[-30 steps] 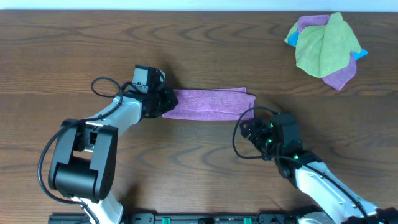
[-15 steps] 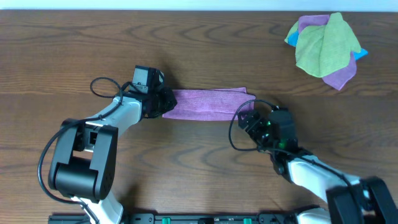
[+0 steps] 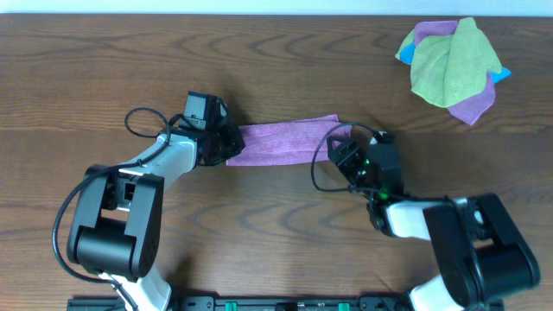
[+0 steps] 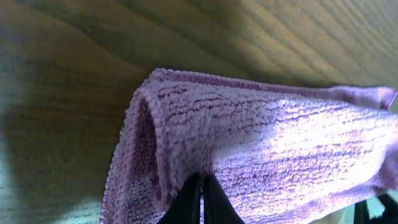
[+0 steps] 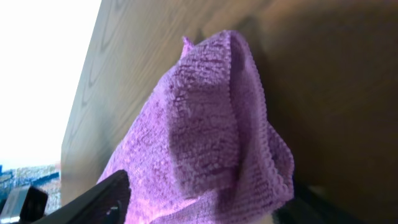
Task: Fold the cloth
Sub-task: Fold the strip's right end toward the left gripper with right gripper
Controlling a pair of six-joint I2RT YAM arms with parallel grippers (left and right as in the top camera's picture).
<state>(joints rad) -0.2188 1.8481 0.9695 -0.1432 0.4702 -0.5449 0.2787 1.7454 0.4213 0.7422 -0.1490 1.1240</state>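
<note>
The lilac cloth (image 3: pixel 281 142) lies as a folded strip across the middle of the table. My left gripper (image 3: pixel 226 144) is shut on its left end; in the left wrist view the closed black fingertips (image 4: pixel 202 198) pinch the cloth (image 4: pixel 261 143) at its rolled edge. My right gripper (image 3: pixel 340 151) is at the cloth's right end and is closing on it. In the right wrist view the cloth (image 5: pixel 205 118) bunches up between the two fingers (image 5: pixel 208 208), with its end raised off the wood. I cannot see the white tag.
A heap of other cloths (image 3: pixel 454 60), yellow-green on top of blue and purple, sits at the back right. Black cables loop beside both wrists. Bare wooden table (image 3: pixel 259 233) lies in front of the cloth.
My right gripper has moved away from the front edge to the cloth's right end, which now bunches upward. The left gripper has not moved.
</note>
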